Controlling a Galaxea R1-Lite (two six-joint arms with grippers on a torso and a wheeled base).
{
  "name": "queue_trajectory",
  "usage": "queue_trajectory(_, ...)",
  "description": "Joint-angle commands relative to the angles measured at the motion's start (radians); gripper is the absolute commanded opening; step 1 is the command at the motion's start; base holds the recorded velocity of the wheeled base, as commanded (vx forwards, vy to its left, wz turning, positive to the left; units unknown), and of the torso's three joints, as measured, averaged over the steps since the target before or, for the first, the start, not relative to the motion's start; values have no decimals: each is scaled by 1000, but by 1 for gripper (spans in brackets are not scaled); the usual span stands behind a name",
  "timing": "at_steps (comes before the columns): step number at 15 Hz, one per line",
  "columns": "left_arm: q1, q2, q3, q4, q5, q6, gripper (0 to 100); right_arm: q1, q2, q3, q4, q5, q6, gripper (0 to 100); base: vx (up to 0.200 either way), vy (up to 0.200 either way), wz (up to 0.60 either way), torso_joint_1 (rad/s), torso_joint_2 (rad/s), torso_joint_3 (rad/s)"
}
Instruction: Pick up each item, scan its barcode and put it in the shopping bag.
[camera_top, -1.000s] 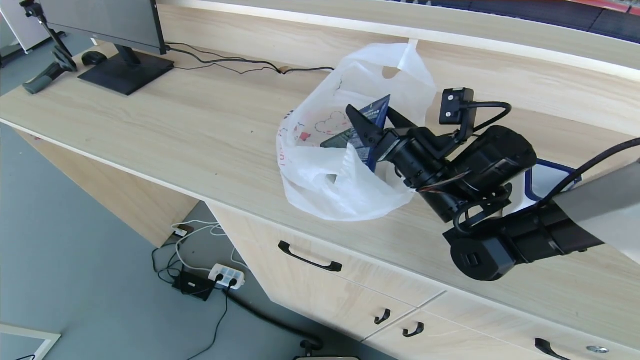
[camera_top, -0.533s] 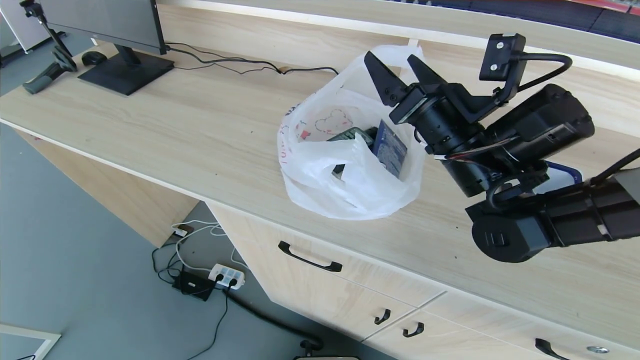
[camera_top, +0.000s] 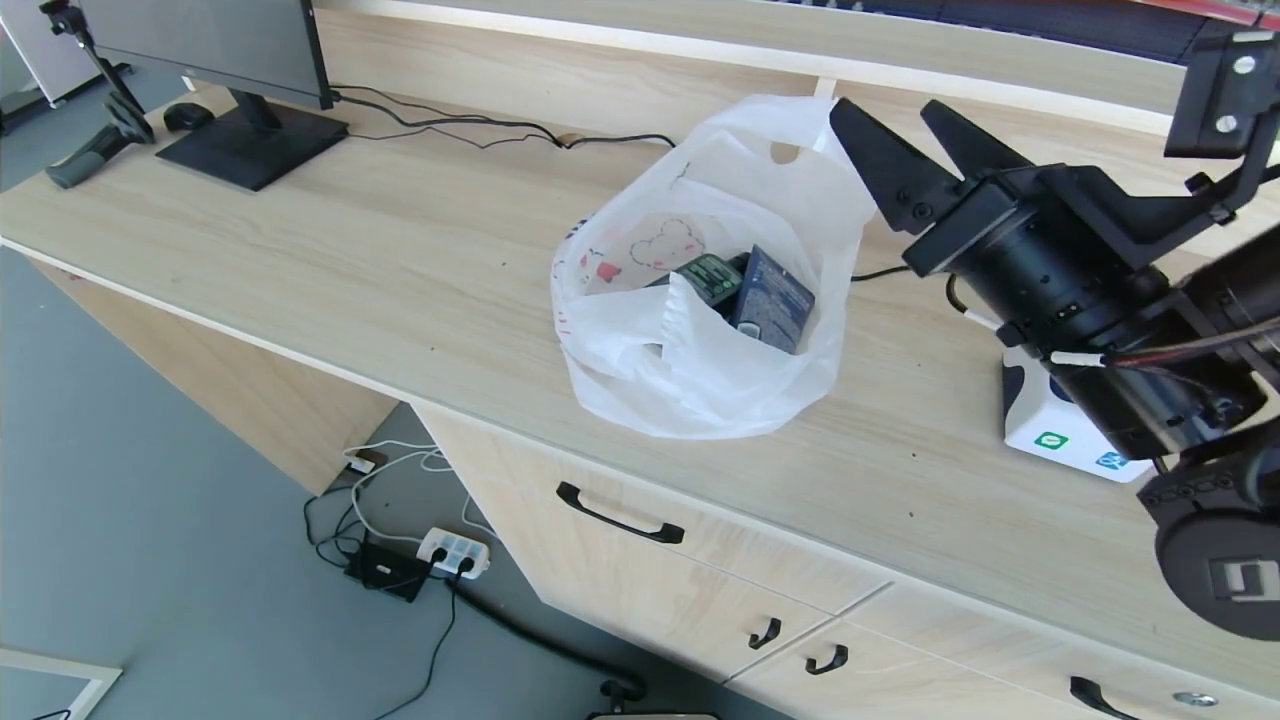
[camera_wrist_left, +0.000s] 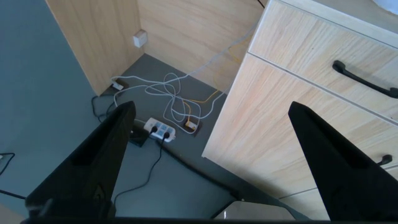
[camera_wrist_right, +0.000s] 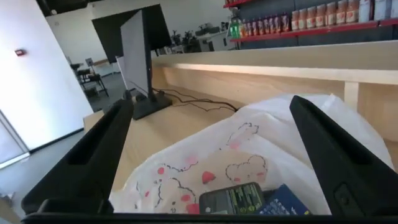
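Blue box (camera_top: 772, 300) tilted on end in shopping bag (camera_top: 700, 400), R gripper (camera_top: 885, 105) jaws wide, empty.

No wording is legible. The shopping bag (camera_top: 700, 390), just beside the fingers (camera_top: 885, 170) of the right gripper (camera_top: 883, 106), bears red cartoon drawings. The white box (camera_top: 1040, 420) to the right of them shows one green and one blue icon.

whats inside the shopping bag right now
Inside the shopping bag a dark blue box stands tilted, beside a dark item with green print. The bag's slumped front wall covers their lower parts and anything lying at the bottom.
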Motion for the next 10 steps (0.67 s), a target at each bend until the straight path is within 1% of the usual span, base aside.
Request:
queue_trajectory(1,0,0,0,0,0,0,100,3,-215,299,-4,-2,-43,100,0,0,0,0,0,0)
queue_trajectory(2,0,0,0,0,0,0,100,12,-333,520,-7,1,-81,100,0,0,0,0,0,0)
queue_trajectory(3,0,0,0,-1,0,0,100,37,-428,670,-6,0,-100,100,0,0,0,0,0,0)
queue_trajectory(4,0,0,0,-1,0,0,100,41,-499,784,-3,-3,-107,100,0,0,0,0,0,0)
queue_trajectory(5,0,0,0,0,0,0,100,43,-570,799,65,-17,-107,100,0,0,0,0,0,0)
queue_trajectory(6,0,0,0,-1,0,0,100,41,-642,799,177,-40,-104,100,0,0,0,0,0,0)
queue_trajectory(7,0,0,0,0,0,0,100,43,-729,799,320,-39,-107,100,0,0,0,0,0,0)
queue_trajectory(10,0,0,0,0,0,0,100,48,-1097,787,846,-26,-138,100,0,0,0,0,0,0)
